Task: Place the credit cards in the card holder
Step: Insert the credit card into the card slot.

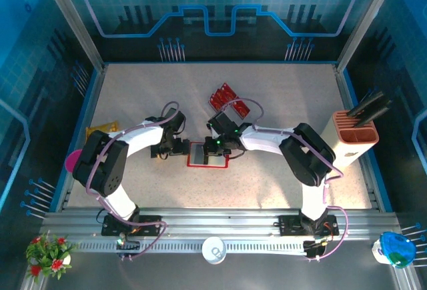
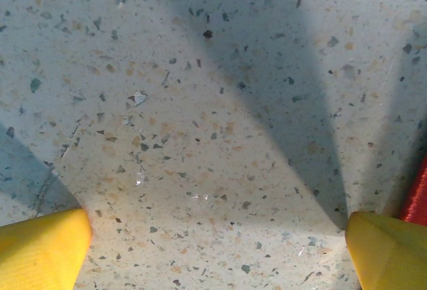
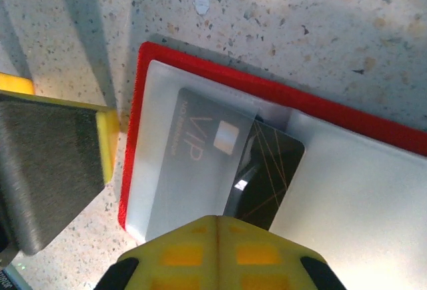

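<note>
1. Two grippers are pictured at the card holder (image 1: 199, 158). The right gripper (image 1: 218, 145) is clenched directly over the holder's pale pocket. The left gripper (image 2: 217, 233) is spread wide above bare table, with the holder's red edge just beside one finger.
2. A dark VIP card (image 3: 270, 173) is seen half-tucked into the clear pocket under the right fingers. Whether it is pinched cannot be told.
3. The card is best slid flat and square into the pocket, with the holder steadied by the left gripper.
4. The remaining credit cards (image 1: 229, 101) are fanned beyond the right gripper, well apart from it.
5. The speckled table (image 1: 280, 90) is ringed by blue-lit walls, and a salmon box (image 1: 355, 137) is stood far to the gripper's right.
</note>
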